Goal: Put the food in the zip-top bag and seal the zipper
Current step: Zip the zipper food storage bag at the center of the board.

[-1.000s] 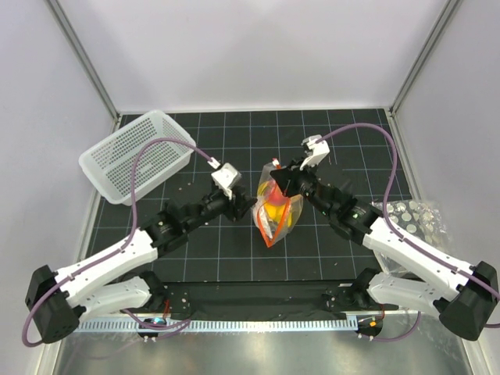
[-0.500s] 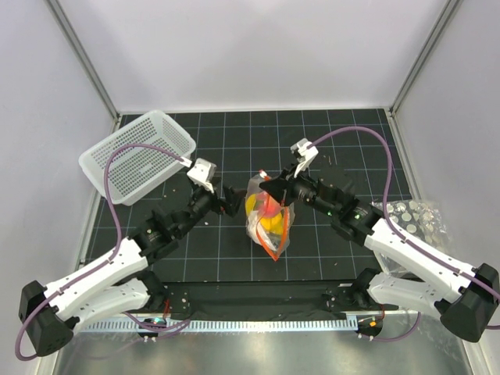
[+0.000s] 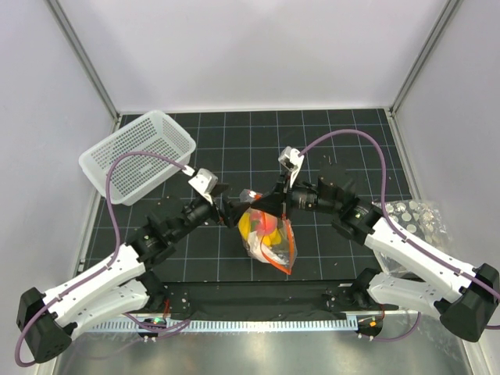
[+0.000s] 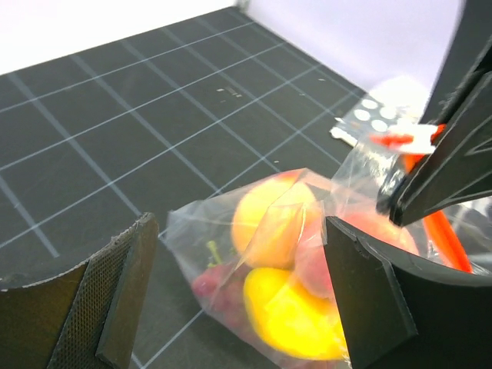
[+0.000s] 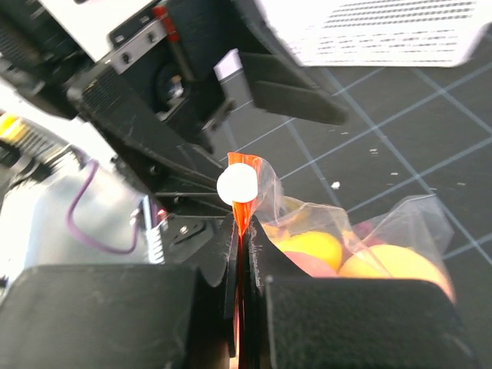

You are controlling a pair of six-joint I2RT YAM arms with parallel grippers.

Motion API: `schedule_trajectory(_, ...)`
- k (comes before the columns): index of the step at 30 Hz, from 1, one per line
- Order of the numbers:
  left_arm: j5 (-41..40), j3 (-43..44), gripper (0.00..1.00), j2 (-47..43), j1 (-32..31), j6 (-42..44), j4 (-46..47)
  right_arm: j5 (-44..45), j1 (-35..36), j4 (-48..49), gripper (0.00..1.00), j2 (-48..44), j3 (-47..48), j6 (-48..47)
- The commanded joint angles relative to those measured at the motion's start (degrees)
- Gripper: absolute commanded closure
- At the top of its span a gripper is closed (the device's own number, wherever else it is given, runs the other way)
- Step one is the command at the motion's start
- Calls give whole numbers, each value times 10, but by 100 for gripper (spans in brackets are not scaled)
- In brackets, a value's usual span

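A black gridded mat [image 3: 328, 258] is seen, with a white perforated basket [image 3: 137, 152] set at its far left corner. The zip-top bag [image 3: 272, 241] is found at the mat's centre, toy fruits [image 4: 280, 307] gathered inside. The left gripper [image 3: 230, 209] is spread wide with nothing gripped, the bag's corner flanked by its fingers. The right gripper [image 5: 241, 238] is clamped tight on the red-orange zipper [image 5: 241, 215].
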Motion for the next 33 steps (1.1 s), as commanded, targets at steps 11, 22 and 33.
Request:
schedule_trajectory(11,183,-5,16,-14,1,40,83,-155,3,50,98,-19,33,-4)
schedule_trajectory(22,279,8,34,3,1,35,91,-109,2,22,98,-39,29,-41)
schedule_trajectory(33,314,17,100,22,0,20,98,-108,3,9,92,-39,30,-55)
